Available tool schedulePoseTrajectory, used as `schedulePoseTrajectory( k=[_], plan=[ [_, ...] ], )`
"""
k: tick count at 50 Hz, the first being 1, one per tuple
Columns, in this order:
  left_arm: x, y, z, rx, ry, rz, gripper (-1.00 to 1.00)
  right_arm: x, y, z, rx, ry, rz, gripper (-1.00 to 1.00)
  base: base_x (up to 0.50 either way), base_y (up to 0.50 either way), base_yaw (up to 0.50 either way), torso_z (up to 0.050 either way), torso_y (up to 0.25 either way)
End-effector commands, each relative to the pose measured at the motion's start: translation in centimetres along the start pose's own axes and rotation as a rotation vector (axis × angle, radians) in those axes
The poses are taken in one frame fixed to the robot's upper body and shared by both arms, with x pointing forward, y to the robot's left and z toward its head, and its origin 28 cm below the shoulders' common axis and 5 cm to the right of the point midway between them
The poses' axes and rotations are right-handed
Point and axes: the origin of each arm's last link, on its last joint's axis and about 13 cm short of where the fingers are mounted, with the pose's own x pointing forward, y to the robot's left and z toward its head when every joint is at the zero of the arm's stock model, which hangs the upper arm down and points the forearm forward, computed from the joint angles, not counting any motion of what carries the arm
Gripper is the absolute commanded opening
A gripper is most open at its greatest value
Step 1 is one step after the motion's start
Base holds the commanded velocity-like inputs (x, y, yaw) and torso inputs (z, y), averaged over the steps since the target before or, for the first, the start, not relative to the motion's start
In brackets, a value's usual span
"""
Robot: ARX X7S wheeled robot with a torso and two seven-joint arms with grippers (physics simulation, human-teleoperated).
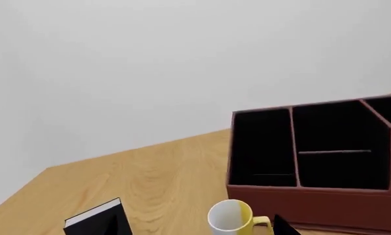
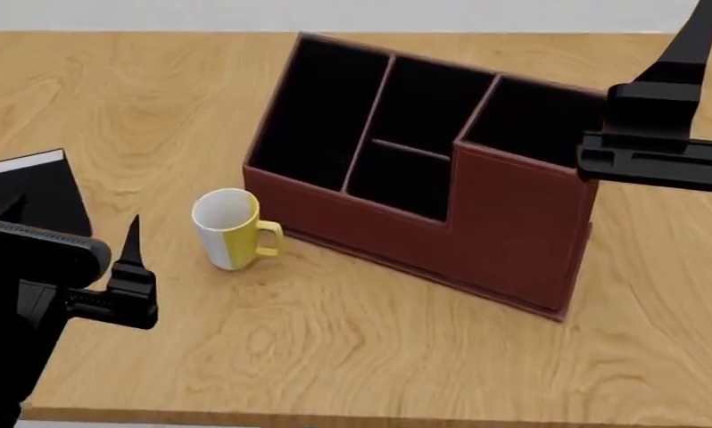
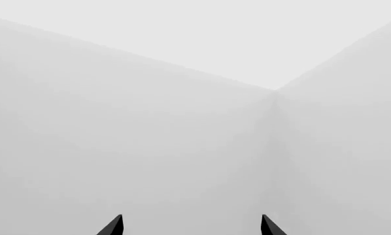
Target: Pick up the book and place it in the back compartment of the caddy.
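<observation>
Book stands upright on the wooden table at the robot's left, well apart from the caddy — a white-and-yellow mug sits between them, just beside the caddy's low front wall. Left gripper hovers near the book, fingers spread, holding nothing. Right gripper is raised toward blank wall — fingertips apart, empty.

Bright, even light — sharp, faint shadows

Bare table fronts the caddy (mug stands beside it).
</observation>
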Motion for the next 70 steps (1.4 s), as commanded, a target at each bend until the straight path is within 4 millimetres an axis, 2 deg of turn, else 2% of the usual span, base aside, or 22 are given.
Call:
schedulePoseTrajectory(
  k=[1,41,70],
  plan=[
    [0.19,0.05,-0.10,-0.028,-0.013,-0.005,1.00,0.14,-0.13,-0.04,0.011,-0.002,-0.011,1.00,0.28,0.09,0.00,0.000,0.000],
    [0.25,-0.05,0.02,-0.026,-0.016,-0.015,1.00,0.05,-0.35,-0.09,0.017,-0.002,-0.022,1.00,0.28,0.12,0.00,0.000,0.001],
    [0.27,-0.05,0.28,-0.038,-0.035,-0.017,1.00,-0.09,-0.42,-0.27,0.026,0.000,-0.020,1.00,0.28,0.00,0.00,0.000,0.001]
  ],
)
